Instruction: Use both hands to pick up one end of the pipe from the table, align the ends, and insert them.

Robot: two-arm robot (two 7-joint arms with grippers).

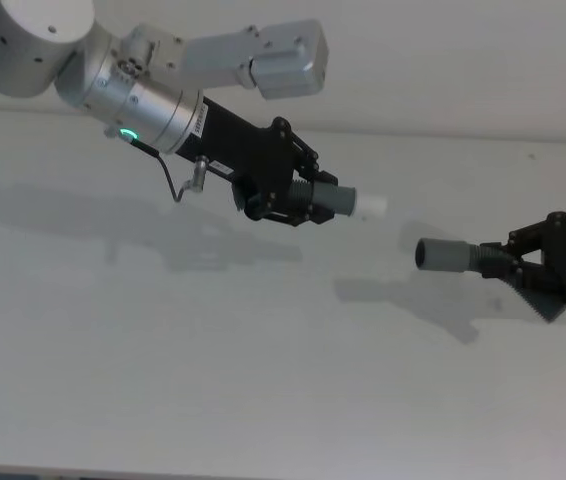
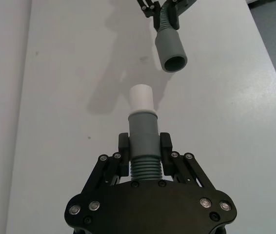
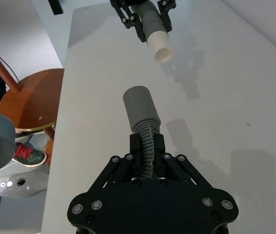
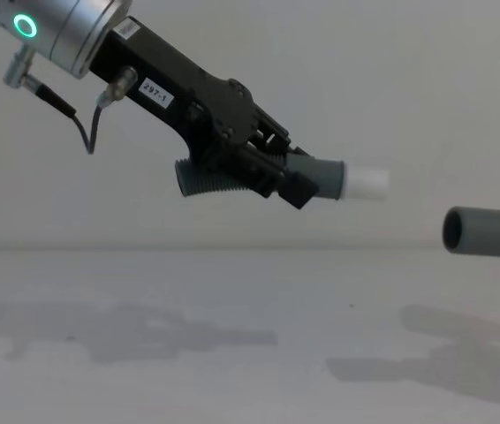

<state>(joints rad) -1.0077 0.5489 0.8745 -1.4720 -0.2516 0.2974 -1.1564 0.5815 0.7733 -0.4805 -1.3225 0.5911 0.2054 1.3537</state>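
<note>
Nearest, along the bottom of the head view, white tabletop (image 1: 263, 400), carrying soft shadows of the arms. Both pipe pieces held up off it, probably to give room for turning and lining up. A little farther, at the right edge of the frame, right gripper (image 1: 504, 262), closed on the ribbed neck of the right pipe piece (image 1: 450, 255) just behind its smooth grey cuff (image 3: 139, 105). Leaves the whole cuff free ahead of the fingers, open mouth turned toward the frame's left, ready to serve as the socket. Farther again, in the upper centre, left gripper (image 1: 308, 200) on the silver arm (image 1: 153, 105) with its green ring light (image 1: 126, 134), clamped at the join of ribs and cuff on the left pipe piece (image 2: 143, 131). Grips far enough back to keep the white stub (image 1: 370, 207) sticking out clear, pointing right toward the socket. Curved ribbed tail (image 4: 201, 181) hanging out behind the fingers in the chest view. Stub and cuff mouth facing each other but apart, open air between. Not yet in line, by the look of it: stub higher and slanting downward in the chest view, mouth off to one side of the stub's axis in the left wrist view. Judged step: aligning, insertion not yet begun. Calls for lowering and levelling the left piece, or raising the right, before closing the gap. Behind all, the pale wall (image 1: 443, 80).
</note>
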